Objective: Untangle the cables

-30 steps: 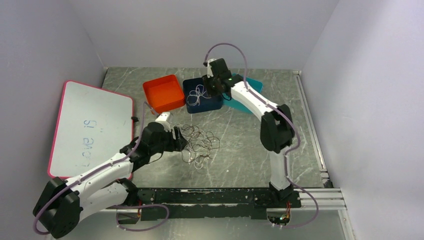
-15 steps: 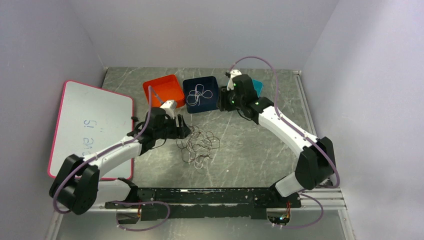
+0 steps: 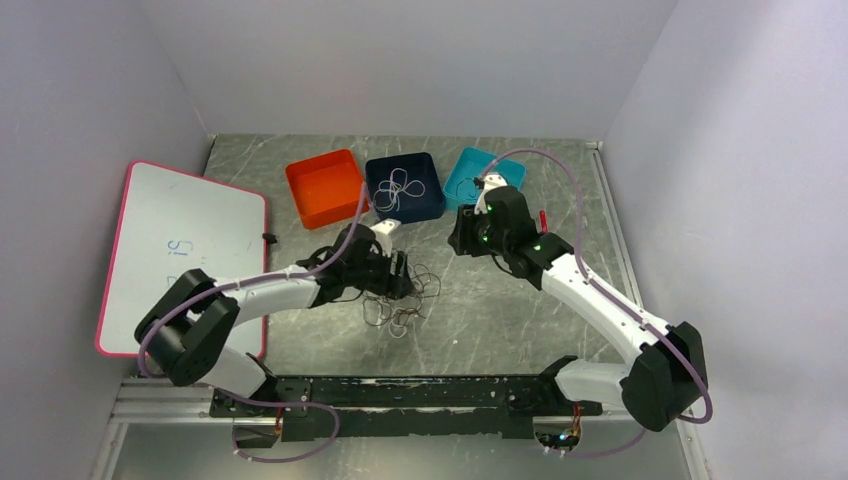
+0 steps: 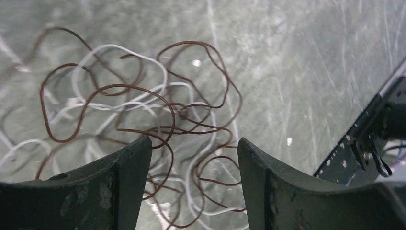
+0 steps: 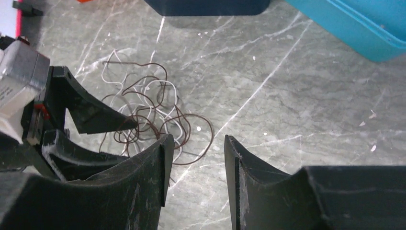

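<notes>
The left gripper (image 4: 194, 143), jaws apart, sits over the tangled cables (image 5: 148, 112), maybe touching them. The right gripper (image 5: 197, 139) is spread too, holding nothing.

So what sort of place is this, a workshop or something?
Most likely a robot test booth in a lab: plain walls box in a marbled table, a left arm and right arm are bolted at its edge, and coloured bins sit near tangled cables.

Grey marbled table (image 3: 480, 310), tangle of brown and white cables (image 3: 425, 285), orange bin (image 3: 325, 188), navy bin (image 3: 410, 213), teal bin (image 3: 462, 180), whiteboard (image 3: 170, 250)
</notes>
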{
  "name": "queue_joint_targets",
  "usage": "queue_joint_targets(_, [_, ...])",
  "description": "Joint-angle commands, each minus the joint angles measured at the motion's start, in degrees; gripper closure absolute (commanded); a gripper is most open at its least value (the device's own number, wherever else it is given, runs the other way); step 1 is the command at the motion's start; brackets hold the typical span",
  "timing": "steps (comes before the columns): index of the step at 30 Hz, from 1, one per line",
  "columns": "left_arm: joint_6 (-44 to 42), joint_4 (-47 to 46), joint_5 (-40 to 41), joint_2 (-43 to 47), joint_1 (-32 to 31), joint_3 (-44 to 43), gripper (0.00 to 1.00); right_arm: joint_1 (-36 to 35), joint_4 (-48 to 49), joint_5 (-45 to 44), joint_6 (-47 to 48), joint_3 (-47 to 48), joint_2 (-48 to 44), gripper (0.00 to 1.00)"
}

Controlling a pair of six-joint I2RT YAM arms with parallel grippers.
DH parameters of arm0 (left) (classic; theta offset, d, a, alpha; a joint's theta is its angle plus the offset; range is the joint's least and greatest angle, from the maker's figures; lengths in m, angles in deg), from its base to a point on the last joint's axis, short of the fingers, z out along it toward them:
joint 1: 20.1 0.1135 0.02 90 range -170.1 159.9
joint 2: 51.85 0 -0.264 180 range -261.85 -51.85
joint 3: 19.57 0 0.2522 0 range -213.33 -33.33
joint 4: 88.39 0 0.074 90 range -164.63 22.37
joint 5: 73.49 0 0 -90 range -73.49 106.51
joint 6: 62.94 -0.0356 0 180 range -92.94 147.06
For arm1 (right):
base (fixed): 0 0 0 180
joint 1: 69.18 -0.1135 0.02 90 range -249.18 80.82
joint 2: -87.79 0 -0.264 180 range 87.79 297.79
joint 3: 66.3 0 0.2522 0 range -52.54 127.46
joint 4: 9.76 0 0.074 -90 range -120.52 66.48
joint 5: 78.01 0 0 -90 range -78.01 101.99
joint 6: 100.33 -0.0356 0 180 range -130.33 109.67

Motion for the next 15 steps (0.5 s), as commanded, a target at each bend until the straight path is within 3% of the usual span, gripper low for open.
queue_joint_targets(1, [1.15, -5.04, -3.05, -1.00, -3.36, -1.66, 0.30, -0.14, -1.41, -2.22, -0.71, -0.88, -1.80, 0.53])
queue_joint_targets(5, [0.91, -4.00, -1.52, 1.69, -4.75, -1.85, 0.31, -0.14, -1.34, -2.89, -1.00, -1.61, -3.37, 0.53])
queue_joint_targets(15, [0.02, 8.63, 14.51, 14.82, -1.94, -2.08, 0.28, -1.02, -1.12, 0.58, -4.19, -5.20, -6.73, 0.53])
